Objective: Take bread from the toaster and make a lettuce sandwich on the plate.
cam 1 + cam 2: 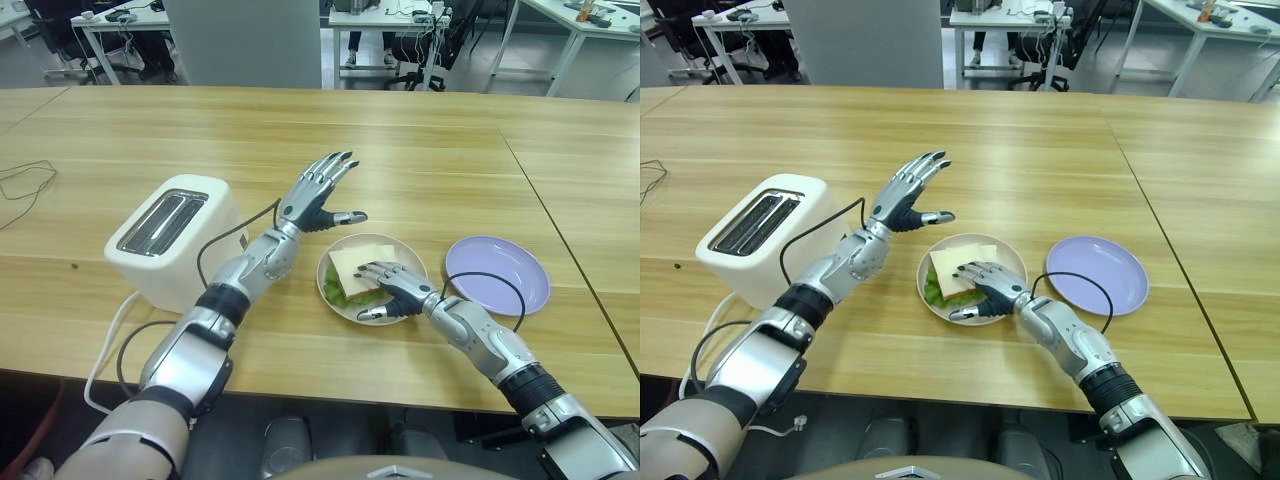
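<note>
Left eye view, looking down on a wooden worktop (400,150); a white toaster (175,240) stands at the left, and its two slots look empty from this angle. A round beige plate (405,250) sits in the middle near the front edge; on it lies the sandwich, a pale top slice of bread (350,268) with green lettuce (335,290) poking out at its left and near side. An empty purple plate (497,275) lies just to the right, apart from the beige one.

The right hand (395,290) is moving over the near right part of the sandwich; its fingers (380,270) are spread over the top slice and not closed round it, with the thumb down by the plate's near rim. The left hand (318,195) hangs above the worktop just beyond the plate's far left edge; its fingers are straight and apart, holding nothing.

The sandwich seems built, so what remains is probably to lift the right hand clear.

Risks, as I judge them: a sideways pull could drag the top slice off the lettuce or slide the plate; pressing down could squash the bread; the thin black cable (478,274) looping over the purple plate might catch its rim as the arm draws back; the raised left hand, if lowered carelessly, could knock the plate's far edge.
</note>
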Available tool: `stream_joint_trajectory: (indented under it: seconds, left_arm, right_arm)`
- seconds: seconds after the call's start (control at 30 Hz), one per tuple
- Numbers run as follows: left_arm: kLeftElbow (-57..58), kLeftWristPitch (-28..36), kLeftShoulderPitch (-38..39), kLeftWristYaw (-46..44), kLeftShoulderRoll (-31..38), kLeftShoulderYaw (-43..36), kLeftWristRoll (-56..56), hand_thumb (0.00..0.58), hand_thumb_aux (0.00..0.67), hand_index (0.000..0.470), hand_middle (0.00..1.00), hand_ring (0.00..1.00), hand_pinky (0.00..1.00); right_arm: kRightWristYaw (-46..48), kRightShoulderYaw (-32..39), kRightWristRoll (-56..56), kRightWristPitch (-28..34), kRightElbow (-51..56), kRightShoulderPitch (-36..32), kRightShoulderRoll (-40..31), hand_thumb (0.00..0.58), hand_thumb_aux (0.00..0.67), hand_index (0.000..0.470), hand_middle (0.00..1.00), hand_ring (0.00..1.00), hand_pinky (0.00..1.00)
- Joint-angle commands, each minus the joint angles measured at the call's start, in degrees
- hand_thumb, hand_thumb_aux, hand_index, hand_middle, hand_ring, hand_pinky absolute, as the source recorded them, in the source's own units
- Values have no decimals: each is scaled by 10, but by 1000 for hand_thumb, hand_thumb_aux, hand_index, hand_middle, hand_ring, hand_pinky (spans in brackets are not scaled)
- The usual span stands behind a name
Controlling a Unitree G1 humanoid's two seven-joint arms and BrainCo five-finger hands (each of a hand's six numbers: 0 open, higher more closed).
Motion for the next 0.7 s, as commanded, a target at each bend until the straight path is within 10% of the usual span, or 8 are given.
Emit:
stream_joint_trajectory:
  seconds: [0.03,0.07,0.13,0.17,0.27,0.33,0.37,0.7]
  left_arm:
    - [-161,0,109,-114,20,48,-134,164,102,70,0,0,0]
    - [-200,1,139,-139,24,58,-170,580,670,460,0,0,0]
    - [-270,15,192,-187,33,74,-226,580,670,460,875,875,875]
    - [-296,19,214,-204,39,80,-244,580,670,460,1000,1000,1000]
    - [-359,38,262,-253,51,90,-271,580,670,460,1000,1000,1000]
    - [-389,42,291,-278,64,90,-263,580,670,460,1000,1000,1000]
    - [-401,45,305,-295,72,87,-262,580,670,460,1000,1000,1000]
    - [-419,79,395,-404,118,33,-167,580,670,460,1000,1000,1000]
  right_arm:
    - [-49,-104,148,-46,-27,17,16,580,670,460,0,0,0]
    - [-44,-122,186,-60,-34,23,19,580,670,460,0,0,0]
    - [-27,-150,253,-84,-50,38,24,580,670,460,0,0,0]
    - [-13,-157,284,-92,-60,47,25,580,670,460,0,0,0]
    - [26,-169,345,-97,-95,74,24,580,670,460,4,4,4]
    - [55,-164,365,-97,-121,97,16,580,670,460,322,322,322]
    - [69,-159,369,-99,-133,109,10,580,670,460,992,992,992]
    - [130,-104,286,-113,-180,221,-28,580,670,460,1000,1000,1000]
